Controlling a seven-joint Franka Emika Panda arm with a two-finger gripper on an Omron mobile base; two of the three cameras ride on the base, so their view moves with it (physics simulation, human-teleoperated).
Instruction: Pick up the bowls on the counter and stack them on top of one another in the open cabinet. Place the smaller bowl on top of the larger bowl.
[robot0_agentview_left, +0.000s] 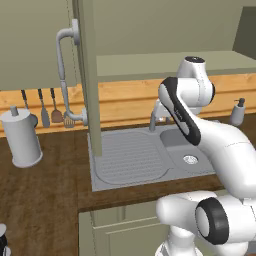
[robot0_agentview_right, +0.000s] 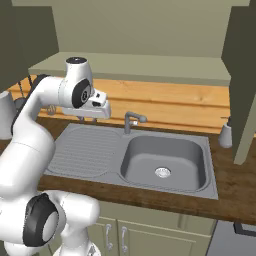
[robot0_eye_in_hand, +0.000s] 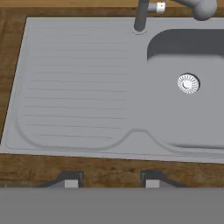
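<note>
Two dark fingertips (robot0_eye_in_hand: 72, 179) of the gripper (robot0_eye_in_hand: 109, 180) stand apart at a middling gap, with nothing between them and nothing touched. It hangs over the counter (robot0_eye_in_hand: 109, 168) at the front edge of the grey sink (robot0_eye_in_hand: 74, 87), looking down on the ribbed draining board and the basin with its round drain (robot0_eye_in_hand: 188, 83); the basin holds nothing. A tap (robot0_agentview_right: 131, 120) rises behind the sink. Above, the open cabinet (robot0_agentview_right: 150, 65) shows a bare flat shelf, its tall door (robot0_agentview_left: 90, 75) swung out with a curved light-grey handle (robot0_agentview_left: 65, 75). I cannot tell where either bowl is. A white canister (robot0_agentview_left: 21, 137) stands on the counter left of the sink, and a soap bottle (robot0_agentview_left: 238, 112) to its right.
</note>
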